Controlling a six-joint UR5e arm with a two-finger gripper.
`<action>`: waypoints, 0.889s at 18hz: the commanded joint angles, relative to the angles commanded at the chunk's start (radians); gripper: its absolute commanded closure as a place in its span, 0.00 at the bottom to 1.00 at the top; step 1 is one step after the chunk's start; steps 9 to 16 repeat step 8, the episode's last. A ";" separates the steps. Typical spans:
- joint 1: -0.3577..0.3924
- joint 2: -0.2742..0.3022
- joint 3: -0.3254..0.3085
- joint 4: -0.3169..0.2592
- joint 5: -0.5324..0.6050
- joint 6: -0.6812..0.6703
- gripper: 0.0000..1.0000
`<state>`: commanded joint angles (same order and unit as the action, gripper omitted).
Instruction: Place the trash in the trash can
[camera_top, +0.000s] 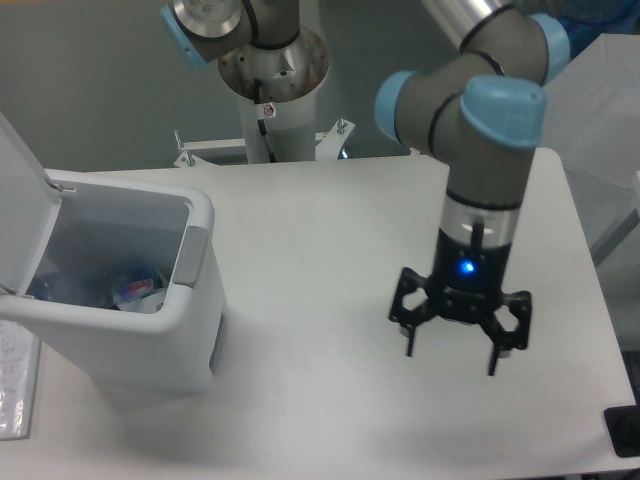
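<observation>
Both trash (135, 288) pieces look light and crinkly, lying inside the trash can (190, 300). My gripper (450, 350) hangs spread wide and empty; I see nothing left to grasp.

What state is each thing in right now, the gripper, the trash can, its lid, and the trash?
gripper: open, empty, pointing down above the table's right side.
trash can: upright at the table's left edge.
lid: flipped up, open.
trash: inside the can, at the bottom; single items hard to tell apart.
table: white.
</observation>
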<state>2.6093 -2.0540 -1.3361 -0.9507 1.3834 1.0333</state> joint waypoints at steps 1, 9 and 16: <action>0.002 -0.002 0.006 -0.043 0.024 0.055 0.00; 0.003 -0.020 0.061 -0.230 0.147 0.260 0.00; 0.003 -0.020 0.061 -0.230 0.147 0.260 0.00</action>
